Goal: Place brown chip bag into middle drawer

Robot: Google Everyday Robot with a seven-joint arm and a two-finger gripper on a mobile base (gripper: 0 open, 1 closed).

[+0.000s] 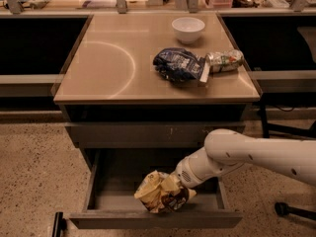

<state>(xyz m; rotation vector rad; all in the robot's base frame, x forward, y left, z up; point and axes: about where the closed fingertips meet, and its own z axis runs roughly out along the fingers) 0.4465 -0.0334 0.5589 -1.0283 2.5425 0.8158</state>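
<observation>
The brown chip bag [159, 193], crinkled dark brown and pale yellow, hangs over the front part of the open middle drawer [101, 201], a wide grey box pulled out low under the counter. My gripper [178, 189] reaches in from the right on a white arm and is opening at the bag's right side. The bag's lower edge overlaps the drawer's front rim. The fingers are mostly hidden by the bag.
On the counter top [108, 63] lie a white bowl [188, 28], a dark blue bag [177, 64] and a silver-green can [224, 60]. A closed grey drawer front [148, 133] sits above the open one. A chair base [282, 209] stands on the floor at right.
</observation>
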